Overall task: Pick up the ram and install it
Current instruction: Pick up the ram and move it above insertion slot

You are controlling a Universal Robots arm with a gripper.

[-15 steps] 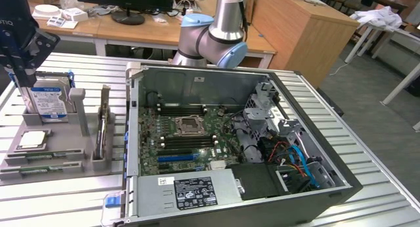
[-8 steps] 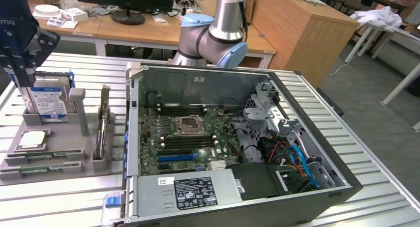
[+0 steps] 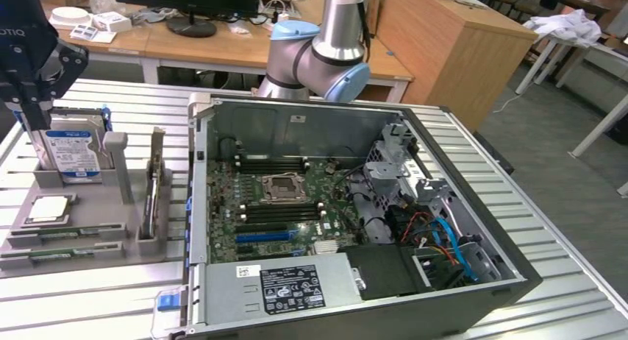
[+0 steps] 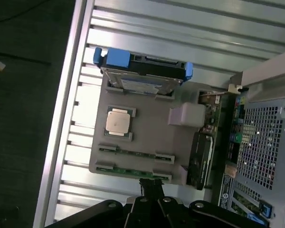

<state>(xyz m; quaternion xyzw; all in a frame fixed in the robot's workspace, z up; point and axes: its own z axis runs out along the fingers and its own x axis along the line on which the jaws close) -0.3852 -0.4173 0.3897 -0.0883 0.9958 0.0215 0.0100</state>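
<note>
Exterior view high, angled onto computer case (image 3: 284, 130), wrist view seemingly overhead, sharing tray (image 4: 152, 137)

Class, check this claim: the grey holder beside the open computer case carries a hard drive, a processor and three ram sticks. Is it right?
Not quite. The wrist view shows two ram sticks, not three, in the grey holder; the hard drive and processor are there.

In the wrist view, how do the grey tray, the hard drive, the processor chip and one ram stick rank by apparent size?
1. grey tray
2. hard drive
3. processor chip and the ram stick nearest it: not ranked, because the stick is longer but much thinner.
</note>
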